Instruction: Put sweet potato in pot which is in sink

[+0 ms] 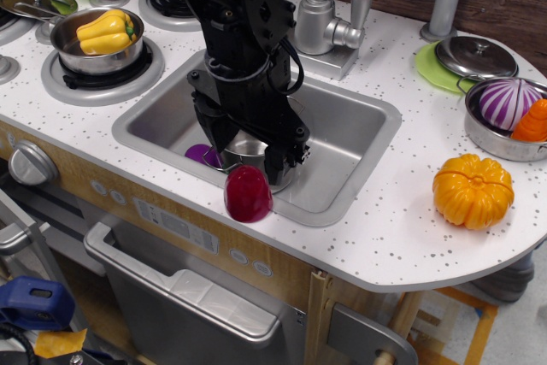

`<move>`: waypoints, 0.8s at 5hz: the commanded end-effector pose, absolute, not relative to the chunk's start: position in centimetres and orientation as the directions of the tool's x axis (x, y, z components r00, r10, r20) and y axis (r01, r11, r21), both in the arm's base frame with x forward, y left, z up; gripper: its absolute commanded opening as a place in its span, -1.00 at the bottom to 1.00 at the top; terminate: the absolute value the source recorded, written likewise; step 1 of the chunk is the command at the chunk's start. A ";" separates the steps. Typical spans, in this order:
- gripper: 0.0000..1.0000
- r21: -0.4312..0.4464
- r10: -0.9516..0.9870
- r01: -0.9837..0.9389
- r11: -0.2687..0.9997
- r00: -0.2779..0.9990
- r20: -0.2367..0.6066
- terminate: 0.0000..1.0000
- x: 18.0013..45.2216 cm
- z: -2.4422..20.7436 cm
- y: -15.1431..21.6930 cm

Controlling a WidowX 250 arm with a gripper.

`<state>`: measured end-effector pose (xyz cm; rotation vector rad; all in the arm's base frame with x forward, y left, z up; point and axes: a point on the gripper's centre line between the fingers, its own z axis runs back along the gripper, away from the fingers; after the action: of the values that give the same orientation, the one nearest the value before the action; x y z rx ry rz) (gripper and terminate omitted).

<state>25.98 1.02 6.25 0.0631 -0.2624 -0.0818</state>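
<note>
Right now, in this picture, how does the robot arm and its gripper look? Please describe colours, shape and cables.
The arm is all black, built of blocky segments with visible screws and round metal-coloured joint parts. A thin black cable loops along its right side. The gripper is also black, with two flat, squared fingers. No logos or markings are legible.

You won't find a single readable word, number or brand mark anywhere in this view — not on the counter, not on the pans, not on the arm. The small round buttons [238, 256] on the wooden front panel below the counter are blank at this size, and the blue thing [36, 300] at the lower left shows no lettering you could make out.
</note>
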 end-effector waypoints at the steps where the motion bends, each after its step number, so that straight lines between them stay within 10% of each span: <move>1: 1.00 0.073 -0.089 0.072 0.995 0.962 0.256 -1.00 26.0 6.3 1.0; 4: 1.00 0.074 -0.112 0.093 0.993 0.942 0.316 -1.00 26.5 4.4 2.0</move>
<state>26.09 1.98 3.22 0.0439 -0.3178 -0.1052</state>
